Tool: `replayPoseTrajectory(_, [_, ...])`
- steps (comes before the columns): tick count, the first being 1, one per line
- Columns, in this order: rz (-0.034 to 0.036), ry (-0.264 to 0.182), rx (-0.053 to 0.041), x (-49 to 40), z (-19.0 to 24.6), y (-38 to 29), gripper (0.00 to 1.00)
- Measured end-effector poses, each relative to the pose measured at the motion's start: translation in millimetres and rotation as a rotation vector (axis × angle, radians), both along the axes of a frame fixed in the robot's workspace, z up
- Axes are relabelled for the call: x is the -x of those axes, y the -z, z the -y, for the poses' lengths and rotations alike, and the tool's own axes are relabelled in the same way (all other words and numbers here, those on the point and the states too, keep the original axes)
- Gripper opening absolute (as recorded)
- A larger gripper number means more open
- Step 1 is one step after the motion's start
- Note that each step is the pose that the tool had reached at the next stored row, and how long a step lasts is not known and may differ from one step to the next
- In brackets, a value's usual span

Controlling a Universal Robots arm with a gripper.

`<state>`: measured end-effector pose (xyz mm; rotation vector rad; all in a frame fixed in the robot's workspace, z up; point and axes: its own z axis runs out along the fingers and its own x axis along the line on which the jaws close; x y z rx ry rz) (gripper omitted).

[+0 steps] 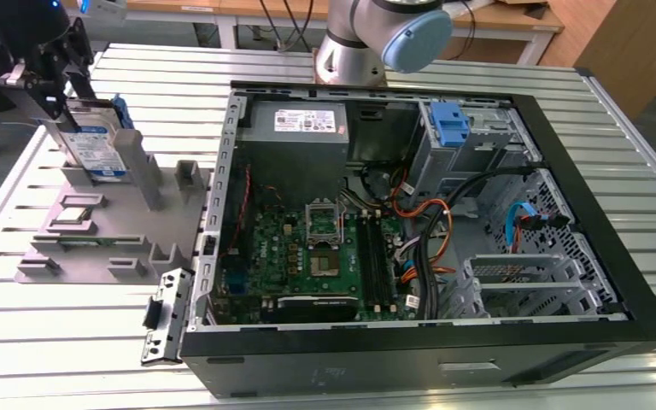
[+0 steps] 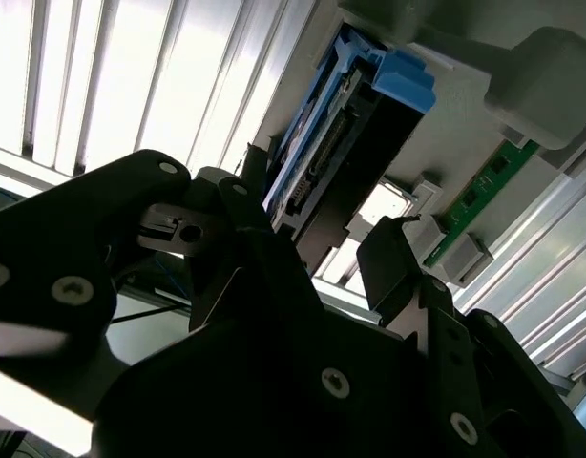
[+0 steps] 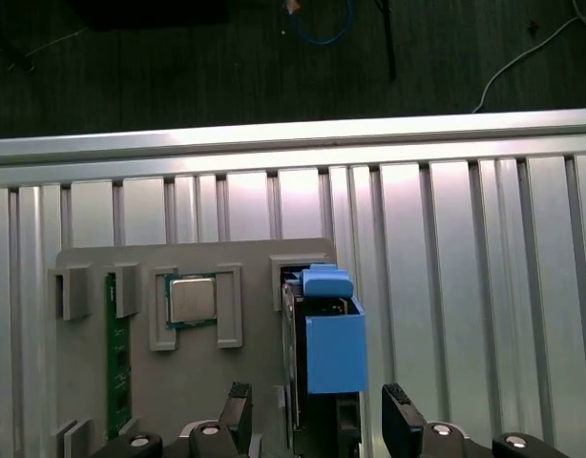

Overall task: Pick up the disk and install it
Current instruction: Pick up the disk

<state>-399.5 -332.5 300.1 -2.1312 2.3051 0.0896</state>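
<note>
The disk [image 1: 96, 149] stands on edge in a slot of the grey holder [image 1: 100, 248], at the exterior view's left; it is silver with a white-and-blue label and blue rails. My gripper [image 1: 61, 96] hangs right above its top edge. In the first wrist view the gripper [image 3: 317, 410] is open, one black finger on each side of the disk [image 3: 331, 358] with a gap on both sides. The second wrist view shows the same straddle: the gripper [image 2: 317, 239] around the end of the disk [image 2: 345, 143], not touching it.
The open computer case [image 1: 601, 282] fills the exterior view's right, with motherboard [image 1: 305, 256], grey power-supply box [image 1: 296, 128] and a blue latch [image 1: 450, 125] at the drive bay. The holder also carries a processor [image 3: 191, 300] and a memory stick [image 3: 115, 353]. The arm's base [image 1: 362, 43] stands behind the case.
</note>
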Motion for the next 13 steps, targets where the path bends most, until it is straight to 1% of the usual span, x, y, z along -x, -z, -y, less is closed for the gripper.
replayPoseTrajectory(7, [0.0002,0.000,-0.0001,0.0,0.0,1.5,0.65])
replayPoseTrajectory(13, [0.0000,0.000,0.0000,0.0,0.0,1.4,0.65])
